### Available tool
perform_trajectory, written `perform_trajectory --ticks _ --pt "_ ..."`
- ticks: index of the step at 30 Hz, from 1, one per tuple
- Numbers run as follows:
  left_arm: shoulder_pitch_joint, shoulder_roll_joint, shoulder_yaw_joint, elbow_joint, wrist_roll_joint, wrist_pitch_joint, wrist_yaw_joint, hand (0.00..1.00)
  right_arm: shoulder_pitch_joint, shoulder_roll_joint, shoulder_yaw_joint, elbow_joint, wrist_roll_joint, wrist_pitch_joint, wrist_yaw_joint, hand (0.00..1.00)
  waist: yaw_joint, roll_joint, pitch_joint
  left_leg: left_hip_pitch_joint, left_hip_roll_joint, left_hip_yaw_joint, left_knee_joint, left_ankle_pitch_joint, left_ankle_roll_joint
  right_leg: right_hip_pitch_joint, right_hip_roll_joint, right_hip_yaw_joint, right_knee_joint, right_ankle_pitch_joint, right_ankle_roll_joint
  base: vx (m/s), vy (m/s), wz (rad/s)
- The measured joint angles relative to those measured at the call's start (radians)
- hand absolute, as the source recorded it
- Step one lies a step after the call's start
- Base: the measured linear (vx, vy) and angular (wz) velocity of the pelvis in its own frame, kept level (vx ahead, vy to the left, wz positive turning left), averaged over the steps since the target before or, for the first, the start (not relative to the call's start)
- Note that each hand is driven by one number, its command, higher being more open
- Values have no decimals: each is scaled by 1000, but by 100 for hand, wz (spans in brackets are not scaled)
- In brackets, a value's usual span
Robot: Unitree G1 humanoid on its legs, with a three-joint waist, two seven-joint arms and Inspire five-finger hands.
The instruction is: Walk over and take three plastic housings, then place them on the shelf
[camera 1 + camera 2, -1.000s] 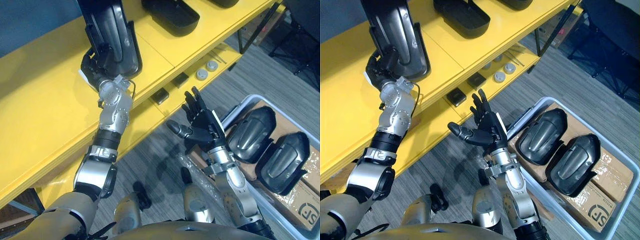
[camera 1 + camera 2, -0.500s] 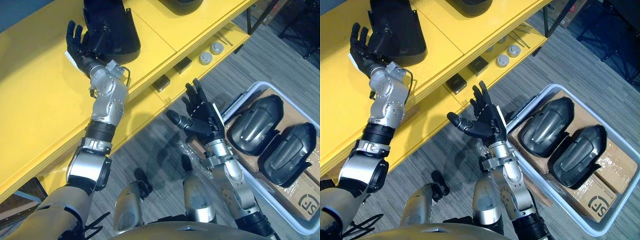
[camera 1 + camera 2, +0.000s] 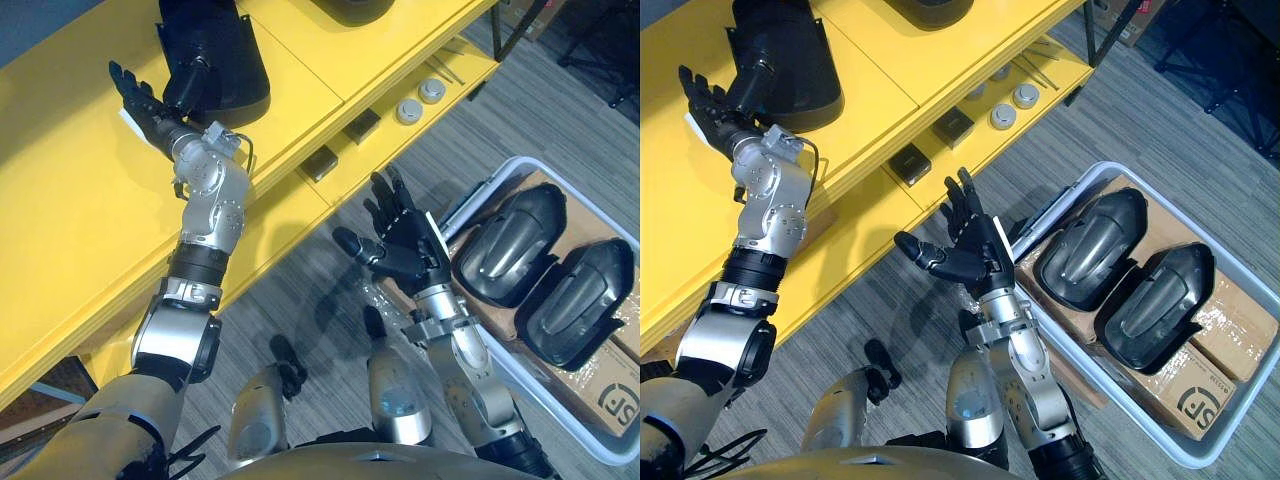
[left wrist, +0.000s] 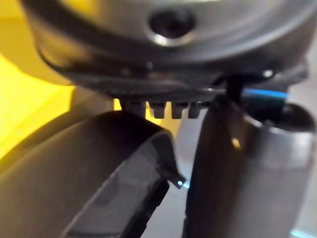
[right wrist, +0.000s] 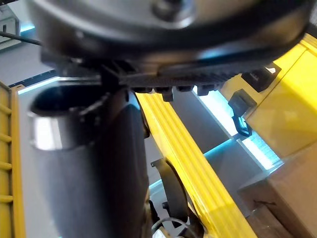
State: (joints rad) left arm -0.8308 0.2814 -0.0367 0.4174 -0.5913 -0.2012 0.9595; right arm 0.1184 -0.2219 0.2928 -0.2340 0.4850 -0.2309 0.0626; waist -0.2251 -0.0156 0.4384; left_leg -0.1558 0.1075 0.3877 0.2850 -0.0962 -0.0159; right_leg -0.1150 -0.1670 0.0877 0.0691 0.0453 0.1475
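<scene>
Left hand (image 3: 140,100) is up over the yellow shelf (image 3: 80,200), fingers spread wide and gripping nothing. The black plastic housing (image 3: 210,60) lies just beside it, a little back from the shelf's front edge. Right hand (image 3: 405,245) hangs palm-up over the floor, fingers splayed and empty, next to the grey bin (image 3: 1090,180) where two more housings (image 3: 505,245) (image 3: 575,300) lie side by side.

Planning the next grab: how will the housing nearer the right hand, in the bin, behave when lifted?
Likely stiff: the housing is a moulded shell holding its domed shape. Probably light for its bulk: the shelf housing shows a hollow inside. Its glossy, rounded back may slip in the right hand.
</scene>
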Motion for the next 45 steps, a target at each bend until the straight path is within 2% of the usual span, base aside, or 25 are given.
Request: perform_trajectory --ticks 1,3,6,11,13,14,18,19,21,26,30,32,35,36,37,38,39,40,41,42,43,44,45 --pt "9 0 10 -7 21 13 9 100 10 0 2 -10 -2 0 1 100 -1 0 0 8 0 4 -6 1 -2 2 1 3 -1 0 0 10 -8 -19" --pt "25 1 60 -16 98 99 34 100 46 -2 9 -42 -10 -1 16 100 -2 1 -1 40 2 18 -31 8 -8 17 7 9 -2 -2 -3 17 -13 -18" --pt "44 14 124 -39 134 161 35 100 53 -11 11 -58 -17 -4 35 100 -1 6 -13 67 6 20 -59 21 -15 31 16 4 -3 -4 -7 20 -29 -5" --pt "170 44 159 -160 177 169 -56 100 53 -18 -25 -58 -65 -9 24 100 3 16 -69 104 -3 -11 -124 54 -23 65 19 -57 -11 -8 -14 26 -33 17" --pt "342 36 162 -321 242 132 -129 100 63 -17 -57 -57 -114 -15 -15 100 11 27 -137 119 -10 -34 -158 66 -27 91 17 -88 -33 -10 -16 69 -24 32" --pt "386 27 162 -364 246 114 -150 100 66 -18 -68 -57 -124 -18 -26 100 18 28 -146 130 -12 -38 -165 67 -28 103 16 -96 -39 -10 -16 72 -10 24" --pt "685 -100 154 -653 244 -9 -294 100 74 -16 -149 -48 -164 -41 -114 100 74 49 -213 153 -28 -92 -174 68 -26 167 3 -171 -58 -21 -19 26 3 36" --pt "729 -115 148 -692 244 -16 -319 100 74 -14 -157 -45 -164 -42 -123 100 84 50 -221 155 -31 -99 -174 68 -26 170 -1 -183 -58 -25 -18 -31 7 42" --pt "896 -152 120 -796 242 -48 -421 100 75 9 -190 -17 -159 -44 -144 100 113 50 -249 168 -42 -135 -195 79 -26 196 -8 -224 -58 -39 -22 -39 -9 43" --pt "1135 -212 142 -850 187 -92 -586 100 133 47 -216 5 -115 -41 -93 100 166 40 -293 178 -52 -186 -270 130 -37 208 -7 -288 -59 -53 -35 -37 -31 36" --pt "1276 -254 161 -850 153 -121 -688 100 202 71 -249 13 -72 -33 -58 100 179 17 -314 187 -59 -223 -330 175 -37 224 -5 -340 -71 -54 -37 -20 -28 35" --pt "1281 -259 165 -850 128 -140 -717 100 210 76 -268 27 -41 -33 -58 100 194 13 -316 195 -61 -228 -351 188 -38 225 -5 -346 -70 -53 -36 -11 0 14" --pt "1259 -261 173 -851 123 -194 -724 100 205 87 -279 48 -5 -34 -89 100 198 9 -321 201 -68 -233 -368 200 -34 219 -17 -356 -49 -66 -34 -27 23 10" --pt "1234 -261 173 -851 114 -204 -730 100 201 94 -284 49 -3 -35 -114 100 196 5 -319 199 -79 -238 -363 194 -24 196 -39 -357 8 -96 -37 -25 80 19" --pt "1200 -261 171 -851 100 -205 -739 100 198 108 -292 53 -6 -36 -144 100 191 -15 -307 196 -102 -244 -328 170 -15 174 -78 -362 93 -142 -39 -20 92 22" --pt "1183 -262 167 -851 89 -206 -742 100 198 114 -296 57 -7 -38 -157 100 185 -20 -300 194 -111 -246 -298 147 -8 169 -95 -359 147 -156 -39 4 45 10" --pt "1162 -270 166 -848 86 -211 -739 100 190 117 -298 74 -9 -40 -176 100 177 -15 -278 184 -105 -254 -237 116 4 110 -115 -345 331 -170 -81 -40 47 -2" --pt "1158 -270 164 -847 85 -211 -737 100 194 123 -296 78 -9 -40 -186 100 173 -12 -274 181 -101 -256 -215 103 6 68 -122 -328 423 -152 -106 -44 52 4" --pt "1153 -260 159 -850 85 -211 -736 100 217 149 -297 79 -10 -41 -199 100 162 -10 -270 187 -96 -268 -201 92 14 15 -126 -297 533 -103 -133 -29 80 12" --pt "1151 -249 158 -860 86 -213 -725 100 230 178 -298 80 -10 -41 -200 100 157 -6 -258 196 -88 -272 -207 91 20 -12 -125 -273 569 -98 -141 25 36 13" --pt "1151 -244 158 -860 86 -213 -719 100 233 189 -298 80 -10 -41 -199 100 154 -9 -258 195 -84 -274 -209 92 22 -10 -120 -267 551 -115 -140 42 2 -1" --pt "1151 -244 161 -860 84 -213 -708 100 232 202 -298 80 -10 -43 -187 100 154 -10 -257 191 -74 -274 -213 92 23 -9 -95 -250 480 -153 -125 0 0 0" --pt "1151 -244 163 -860 83 -213 -700 100 231 202 -301 78 -10 -48 -160 100 156 -9 -256 171 -62 -276 -212 92 23 -7 -70 -235 386 -160 -122 20 -32 0"
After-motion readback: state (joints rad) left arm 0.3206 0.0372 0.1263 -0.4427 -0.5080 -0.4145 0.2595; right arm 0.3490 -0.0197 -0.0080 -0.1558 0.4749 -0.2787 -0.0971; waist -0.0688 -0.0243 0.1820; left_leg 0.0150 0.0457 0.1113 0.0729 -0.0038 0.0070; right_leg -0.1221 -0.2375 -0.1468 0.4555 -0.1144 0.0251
